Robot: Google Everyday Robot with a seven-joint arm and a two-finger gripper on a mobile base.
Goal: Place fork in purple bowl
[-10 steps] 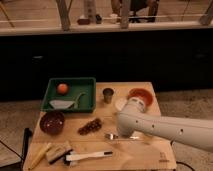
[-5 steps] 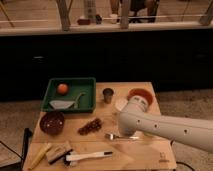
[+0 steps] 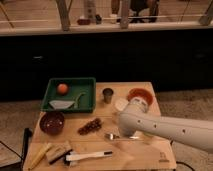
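- Fork (image 3: 113,136) lies flat, long axis left-right, just left of the gripper (image 3: 127,133).
- Gripper's state: cannot tell.
- Bowl (image 3: 52,123) sits well apart, farther left.

On the desk (image 3: 150,156), a tray (image 3: 70,79) sits at the back left, with a round fruit (image 3: 62,88) in its rear left corner. A cup (image 3: 107,95) stands just right of the tray, and the right bowl (image 3: 140,94) is further right. The left bowl (image 3: 45,121) lies in front of the tray. The fork (image 3: 113,136) lies mid-desk, right of a cluster of small pieces (image 3: 90,126). The gripper (image 3: 126,134) is at the fork's right end. A long tool (image 3: 90,156) lies along the front edge.
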